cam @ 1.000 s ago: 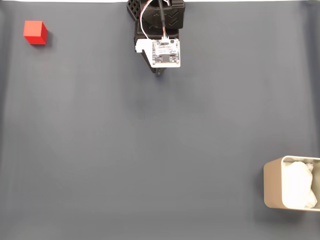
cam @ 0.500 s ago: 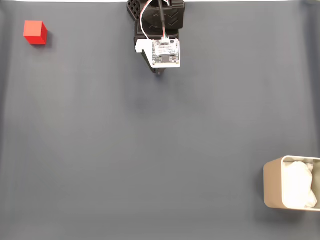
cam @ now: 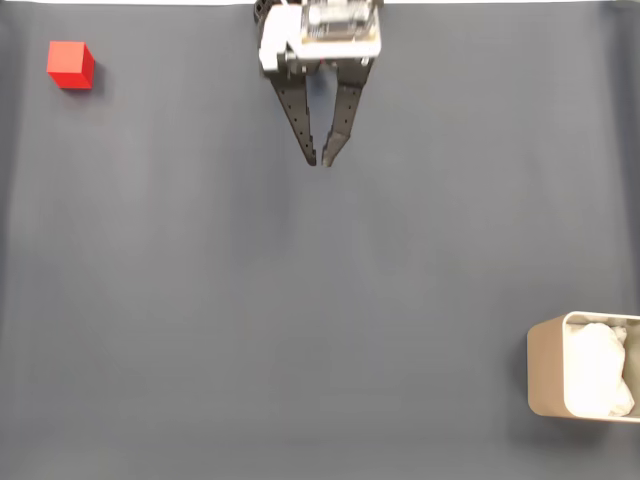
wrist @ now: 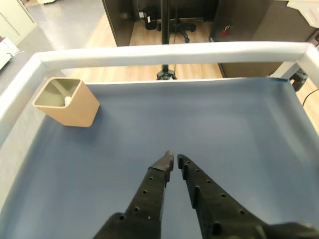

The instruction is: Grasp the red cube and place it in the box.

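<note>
The red cube (cam: 70,65) rests on the dark grey mat at the top left of the fixed view, far left of the arm. The beige box (cam: 545,375) stands at the bottom right edge, with white wrinkly lining inside; in the wrist view the box (wrist: 67,104) sits at the far left near the white frame. My gripper (cam: 320,160) hangs at top centre of the fixed view, black fingers pointing down the picture, tips almost touching and holding nothing. In the wrist view the gripper (wrist: 174,157) points over bare mat.
A white rail (wrist: 169,52) borders the mat's far side and left side in the wrist view. Beyond it are a wooden floor and dark furniture. The mat (cam: 300,320) stretches wide between gripper, cube and box.
The wrist has swung up: the white circuit board slid to the top edge and both black fingers now show at full length. Cube and box have not moved.
</note>
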{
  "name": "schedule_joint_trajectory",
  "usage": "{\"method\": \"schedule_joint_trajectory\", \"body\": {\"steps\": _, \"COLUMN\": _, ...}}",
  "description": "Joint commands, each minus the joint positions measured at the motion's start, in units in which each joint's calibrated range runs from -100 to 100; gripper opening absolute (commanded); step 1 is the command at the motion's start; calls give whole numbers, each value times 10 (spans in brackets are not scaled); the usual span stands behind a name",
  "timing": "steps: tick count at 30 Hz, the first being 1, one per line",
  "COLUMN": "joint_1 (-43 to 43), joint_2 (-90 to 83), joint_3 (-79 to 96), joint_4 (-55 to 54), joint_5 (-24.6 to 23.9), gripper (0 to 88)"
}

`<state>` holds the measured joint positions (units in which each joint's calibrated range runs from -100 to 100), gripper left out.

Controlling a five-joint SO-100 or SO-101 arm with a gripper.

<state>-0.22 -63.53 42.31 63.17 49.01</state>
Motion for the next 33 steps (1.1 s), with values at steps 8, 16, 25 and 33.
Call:
{"method": "schedule_joint_trajectory", "body": {"steps": 8, "joint_1": 16, "joint_2": 134, "joint_3": -220, "joint_4": 64, "joint_5": 7, "gripper": 0}}
{"method": "schedule_joint_trajectory", "body": {"steps": 16, "joint_1": 34, "joint_2": 184, "joint_3": -286, "joint_4": 91, "joint_5": 9, "gripper": 0}}
{"method": "schedule_joint_trajectory", "body": {"steps": 25, "joint_1": 107, "joint_2": 232, "joint_3": -362, "joint_4": 123, "joint_5": 11, "gripper": 0}}
{"method": "schedule_joint_trajectory", "body": {"steps": 33, "joint_1": 198, "joint_2": 240, "joint_3": -374, "joint_4": 145, "joint_5": 4, "gripper": 0}}
